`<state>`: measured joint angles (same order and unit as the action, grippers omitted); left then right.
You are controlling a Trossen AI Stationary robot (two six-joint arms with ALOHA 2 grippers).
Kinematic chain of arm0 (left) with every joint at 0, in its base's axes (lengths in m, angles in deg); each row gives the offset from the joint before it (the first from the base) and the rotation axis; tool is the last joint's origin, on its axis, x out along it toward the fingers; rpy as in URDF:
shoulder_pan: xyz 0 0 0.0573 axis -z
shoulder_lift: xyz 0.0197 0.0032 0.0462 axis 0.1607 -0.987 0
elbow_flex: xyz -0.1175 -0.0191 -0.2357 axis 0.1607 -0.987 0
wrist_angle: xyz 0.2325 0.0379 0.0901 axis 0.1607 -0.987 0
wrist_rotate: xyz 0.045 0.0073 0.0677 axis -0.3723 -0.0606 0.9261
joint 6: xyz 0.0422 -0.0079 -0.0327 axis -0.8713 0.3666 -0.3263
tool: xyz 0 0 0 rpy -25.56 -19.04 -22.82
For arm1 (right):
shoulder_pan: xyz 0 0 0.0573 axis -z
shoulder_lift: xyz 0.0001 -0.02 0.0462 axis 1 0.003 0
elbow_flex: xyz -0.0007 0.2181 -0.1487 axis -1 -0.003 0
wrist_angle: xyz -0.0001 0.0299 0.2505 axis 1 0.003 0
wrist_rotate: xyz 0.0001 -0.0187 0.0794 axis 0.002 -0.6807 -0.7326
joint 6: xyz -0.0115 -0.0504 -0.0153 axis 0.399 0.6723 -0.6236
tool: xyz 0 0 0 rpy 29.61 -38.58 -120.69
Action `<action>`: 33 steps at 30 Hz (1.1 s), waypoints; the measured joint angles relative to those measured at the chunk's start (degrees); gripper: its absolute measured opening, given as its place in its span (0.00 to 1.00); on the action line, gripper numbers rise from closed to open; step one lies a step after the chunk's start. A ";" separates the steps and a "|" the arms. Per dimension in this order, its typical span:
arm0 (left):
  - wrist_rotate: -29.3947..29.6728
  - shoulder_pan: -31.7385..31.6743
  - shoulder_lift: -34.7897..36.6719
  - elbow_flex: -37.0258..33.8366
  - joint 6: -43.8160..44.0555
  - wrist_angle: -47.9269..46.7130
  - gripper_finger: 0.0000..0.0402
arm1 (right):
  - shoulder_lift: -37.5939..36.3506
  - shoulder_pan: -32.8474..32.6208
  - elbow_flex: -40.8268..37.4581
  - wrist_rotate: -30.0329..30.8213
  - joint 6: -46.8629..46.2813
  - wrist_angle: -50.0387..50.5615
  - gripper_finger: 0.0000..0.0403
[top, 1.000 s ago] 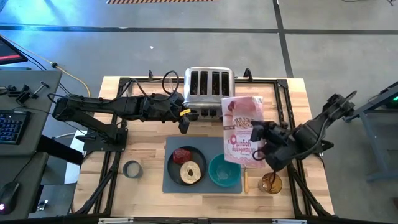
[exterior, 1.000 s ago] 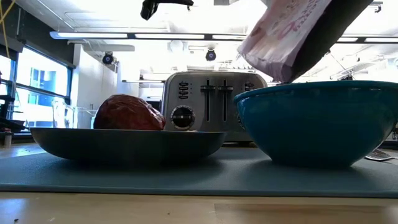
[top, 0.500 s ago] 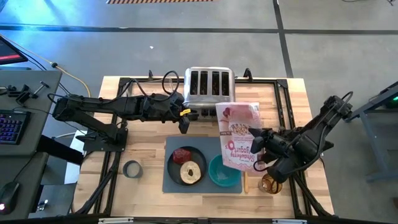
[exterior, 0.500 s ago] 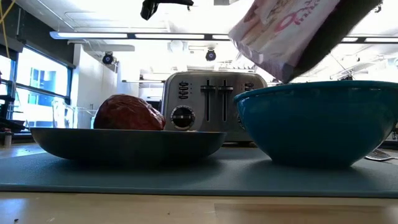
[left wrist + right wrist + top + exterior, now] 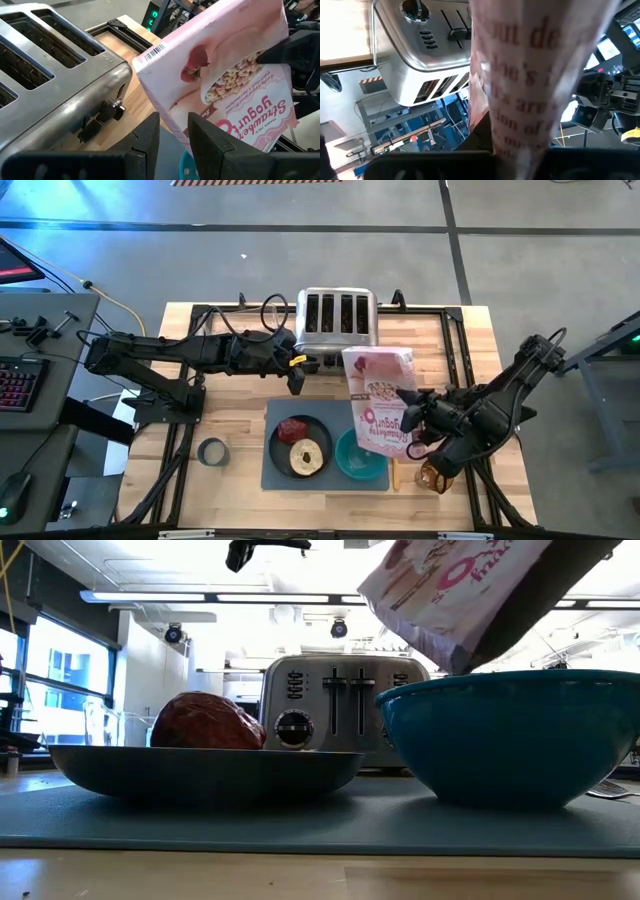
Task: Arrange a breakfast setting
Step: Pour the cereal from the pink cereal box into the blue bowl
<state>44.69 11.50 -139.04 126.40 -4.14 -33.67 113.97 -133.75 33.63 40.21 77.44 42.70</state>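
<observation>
A grey mat (image 5: 276, 472) carries a dark grey plate (image 5: 318, 432) with a dark-red lump (image 5: 292, 428) and a tan ring (image 5: 306, 457), and a teal bowl (image 5: 358, 460). A wooden-handled spoon (image 5: 394, 472) lies right of the bowl. My right gripper (image 5: 408, 418) is shut on the pink-and-white cereal bag (image 5: 378, 398), which is tilted above the bowl (image 5: 510, 730). My left gripper (image 5: 297, 383) hangs by the chrome toaster's (image 5: 337, 317) front left corner, its fingers (image 5: 205, 135) a narrow gap apart and empty. No cereal shows. My right gripper pinches the cereal bag between its two fingers at its right side edge (image 5: 399, 412), about halfway along, coming level from the table's right. The bag (image 5: 520, 100) is lifted clear and tipped, print upside down, barcode end highest, its low end (image 5: 450, 630) just above the bowl's rim.
The toaster (image 5: 340, 710) stands behind the mat at the far edge. A grey tape roll (image 5: 212, 451) lies left of the mat. An amber glass thing (image 5: 434, 475) stands right of the spoon, under my right arm.
My right gripper has carried the cereal bag a little toward the table's left and near edges. The bag's low end now hangs farther over the bowl. The left arm has kept still.
</observation>
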 joint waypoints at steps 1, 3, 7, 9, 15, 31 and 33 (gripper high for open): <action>0.00 0.01 0.00 0.00 -0.02 0.00 0.22 | 0.00 0.00 0.00 0.14 0.18 0.00 0.00; 0.00 -0.01 -0.02 0.00 -0.03 -0.02 0.22 | 0.00 0.00 0.00 1.53 1.12 0.02 0.00; 0.00 -0.01 -0.02 0.00 -0.04 -0.02 0.22 | 0.00 0.00 0.00 4.55 2.31 -0.39 0.00; 0.00 0.00 -0.01 0.00 -0.03 -0.04 0.22 | 0.00 0.04 0.00 2.10 3.03 -0.78 0.00; -0.01 -0.01 -0.02 0.00 -0.07 -0.04 0.22 | 0.00 0.00 0.00 3.60 3.34 -0.84 0.00; 0.00 -0.01 -0.02 0.00 -0.06 -0.04 0.22 | 0.02 0.00 0.00 4.06 5.08 -0.89 0.00; 0.00 -0.01 0.00 0.00 -0.04 -0.04 0.22 | 0.02 0.01 0.00 3.62 4.37 -0.90 0.00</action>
<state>44.69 11.49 -139.04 126.40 -4.18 -33.71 113.99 -133.74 33.63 43.82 81.80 41.81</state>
